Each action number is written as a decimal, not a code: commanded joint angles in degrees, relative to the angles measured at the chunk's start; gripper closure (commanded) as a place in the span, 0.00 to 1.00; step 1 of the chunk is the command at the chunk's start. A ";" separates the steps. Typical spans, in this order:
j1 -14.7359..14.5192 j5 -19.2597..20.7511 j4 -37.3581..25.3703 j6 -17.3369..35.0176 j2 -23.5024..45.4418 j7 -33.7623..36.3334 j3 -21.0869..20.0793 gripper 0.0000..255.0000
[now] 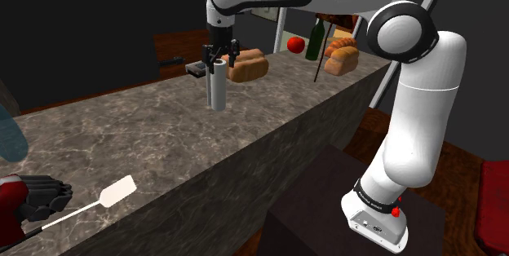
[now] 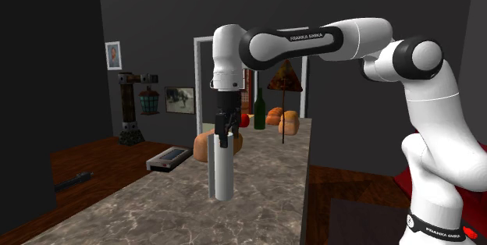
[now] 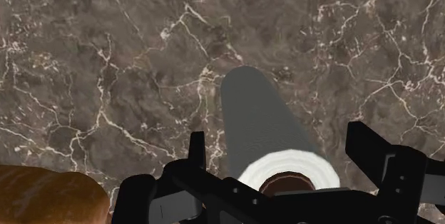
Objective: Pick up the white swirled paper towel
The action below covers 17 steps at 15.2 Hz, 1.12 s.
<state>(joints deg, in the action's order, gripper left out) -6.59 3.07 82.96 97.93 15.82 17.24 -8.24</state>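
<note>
Shoulder view: all-black two-finger gripper (image 1: pixel 219 60) hangs over the tall grey-white paper towel roll (image 1: pixel 216 90), upright just beside the brown bread loaf (image 1: pixel 249 66). Second exterior view: it stands on the dark veined counter (image 2: pixel 265 200) before that loaf. Wrist view: fingers (image 3: pixel 197 155) spread, straddling its top untouched, lined up to clamp, I'd say.

The counter (image 1: pixel 147 132) is dark grey-brown stone, laced all over with thin white veins. The paper towel roll (image 3: pixel 260 123) is plain grey down its side and white at its end, with a brown core. The gripper (image 1: pixel 219 60) is all black, the loaf (image 1: pixel 249 65) golden brown, the bottle (image 1: pixel 316 41) green.
</note>
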 commanded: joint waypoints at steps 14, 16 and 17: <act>-0.07 0.03 -2.11 -1.81 0.26 -0.02 -0.02 1.00; -0.13 0.05 -4.02 -3.47 0.51 -0.04 -0.03 1.00; -0.17 0.07 -5.01 -4.31 0.66 -0.05 -0.04 1.00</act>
<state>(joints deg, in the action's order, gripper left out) -6.72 3.11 79.04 94.57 16.30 17.20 -8.28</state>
